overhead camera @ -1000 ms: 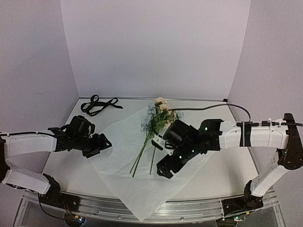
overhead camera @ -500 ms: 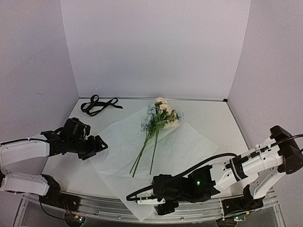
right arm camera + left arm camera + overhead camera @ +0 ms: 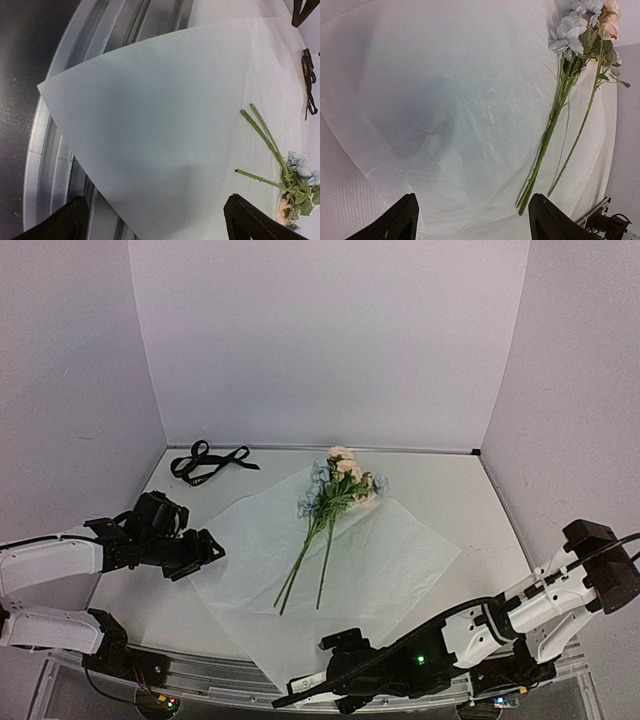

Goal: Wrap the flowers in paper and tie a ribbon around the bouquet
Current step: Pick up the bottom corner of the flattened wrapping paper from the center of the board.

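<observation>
Fingers [image 3: 400, 222] spread wide and empty on both: left gripper [image 3: 202, 547] mid-left by the paper [image 3: 390, 560], right gripper [image 3: 300, 690] low along bottom.

Paper [image 3: 150, 125] corner overhangs metal rail [image 3: 140, 20]; flowers [image 3: 272, 147] lie on paper at right; gripper [image 3: 156, 202] spread wide, empty.

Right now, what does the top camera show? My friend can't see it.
Flowers lie on a big white paper, blooms at the back and stems pointing to the near edge. The open left claw is by the paper's left corner, and the open right claw is by its near corner. A black ribbon lies at the back left.
</observation>
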Tool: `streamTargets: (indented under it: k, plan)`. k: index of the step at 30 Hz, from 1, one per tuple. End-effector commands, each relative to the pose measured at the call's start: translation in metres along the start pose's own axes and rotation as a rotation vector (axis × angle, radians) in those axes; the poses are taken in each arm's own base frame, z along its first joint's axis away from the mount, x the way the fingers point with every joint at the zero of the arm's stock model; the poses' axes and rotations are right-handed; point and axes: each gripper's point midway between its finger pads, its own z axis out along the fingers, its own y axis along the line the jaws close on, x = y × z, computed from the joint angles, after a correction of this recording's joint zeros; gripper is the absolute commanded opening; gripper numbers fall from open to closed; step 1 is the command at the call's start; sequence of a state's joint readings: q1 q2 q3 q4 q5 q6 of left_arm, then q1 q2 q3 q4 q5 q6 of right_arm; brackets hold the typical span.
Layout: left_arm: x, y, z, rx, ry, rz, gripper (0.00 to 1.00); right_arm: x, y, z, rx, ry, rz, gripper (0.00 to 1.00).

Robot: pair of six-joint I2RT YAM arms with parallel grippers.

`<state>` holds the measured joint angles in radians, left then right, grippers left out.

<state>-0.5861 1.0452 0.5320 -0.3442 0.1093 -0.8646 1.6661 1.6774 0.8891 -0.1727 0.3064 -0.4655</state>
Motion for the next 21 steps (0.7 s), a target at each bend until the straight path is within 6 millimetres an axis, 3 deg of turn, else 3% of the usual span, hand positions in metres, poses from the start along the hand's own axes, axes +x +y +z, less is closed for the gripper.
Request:
streamTargets:
  k: [1,6,8,14,21]
  plan:
    - [-0.004,-0.001,0.0,-0.007,-0.013,-0.004,0.78,-0.001,-0.003,0.01,0.049,0.026,0.012,0.95]
    - [-0.007,-0.004,0.001,-0.012,-0.011,0.002,0.76,0.001,-0.005,0.019,0.079,0.049,-0.001,0.89]
    - [-0.008,-0.005,0.003,-0.015,-0.011,0.004,0.74,-0.001,-0.008,0.021,0.096,0.053,-0.006,0.82]
    - [-0.012,-0.01,0.005,-0.012,-0.013,0.012,0.73,-0.008,-0.018,0.018,0.118,0.038,-0.002,0.37]
    - [-0.016,-0.013,0.004,-0.015,-0.015,0.023,0.72,-0.014,-0.035,0.009,0.139,0.016,0.053,0.05]
